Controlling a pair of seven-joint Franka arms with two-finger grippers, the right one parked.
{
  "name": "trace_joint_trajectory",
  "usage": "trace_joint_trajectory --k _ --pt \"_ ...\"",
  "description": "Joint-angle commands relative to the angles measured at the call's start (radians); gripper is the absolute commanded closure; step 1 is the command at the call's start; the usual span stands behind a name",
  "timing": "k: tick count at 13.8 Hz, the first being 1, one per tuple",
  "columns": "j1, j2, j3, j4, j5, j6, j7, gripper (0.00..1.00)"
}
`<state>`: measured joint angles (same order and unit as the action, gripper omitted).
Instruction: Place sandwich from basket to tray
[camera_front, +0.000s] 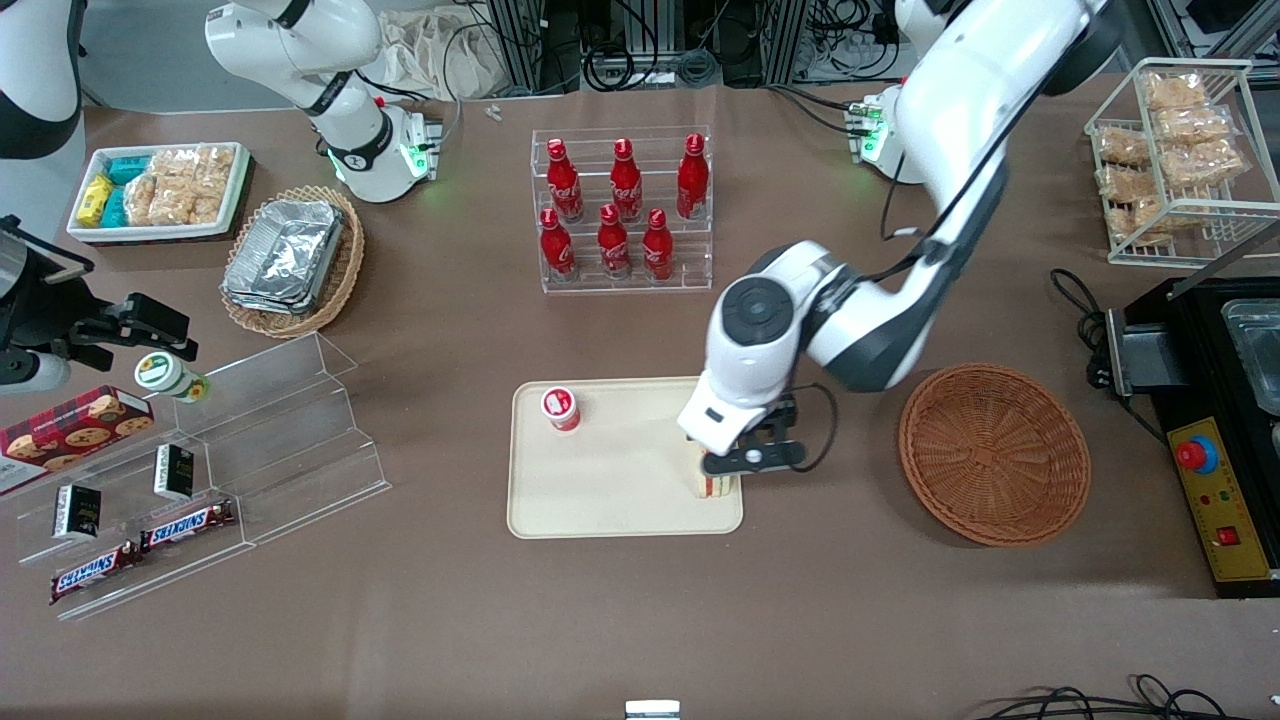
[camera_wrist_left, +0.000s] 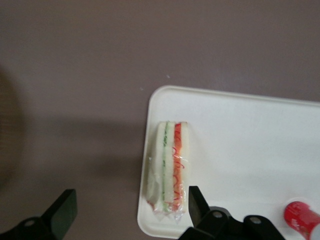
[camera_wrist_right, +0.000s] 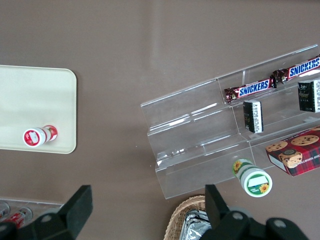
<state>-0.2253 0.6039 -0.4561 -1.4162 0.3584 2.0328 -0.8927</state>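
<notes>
The sandwich (camera_front: 713, 486) stands on its edge on the tray (camera_front: 600, 500), at the tray's end nearest the basket (camera_front: 994, 452) and close to the rim. In the wrist view the sandwich (camera_wrist_left: 170, 167) shows its green and orange-red filling lines, wrapped in clear film, sitting just inside the tray's (camera_wrist_left: 240, 145) rounded corner.

The gripper (camera_front: 742, 462) hangs right over the sandwich, well above the tray, a little right of centre in the front view. Its fingers (camera_wrist_left: 197, 202) are spread apart, both well above the sandwich, and neither presses on it.

The basket lies on the brown table (camera_front: 450, 620) at the right of the front view, toward the working arm's end, apart from the tray, with nothing in it.

A small red-and-white bottle (camera_front: 561, 407) stands on the tray near its other end, farther from the front camera than the sandwich.
</notes>
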Motion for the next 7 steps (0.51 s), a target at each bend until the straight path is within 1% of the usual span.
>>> trace_joint_trajectory --k 1,4,5,7 --pt "0.05 -0.105 -0.001 -0.026 -0.106 -0.105 0.108 0.0" --pt "0.161 -0.232 0.002 -0.026 -0.261 -0.279 0.334 0.0" --pt "0.184 -0.274 0.017 -0.024 -0.295 -0.34 0.39 0.0" --pt "0.172 -0.343 0.143 -0.026 -0.311 -0.429 0.48 0.0"
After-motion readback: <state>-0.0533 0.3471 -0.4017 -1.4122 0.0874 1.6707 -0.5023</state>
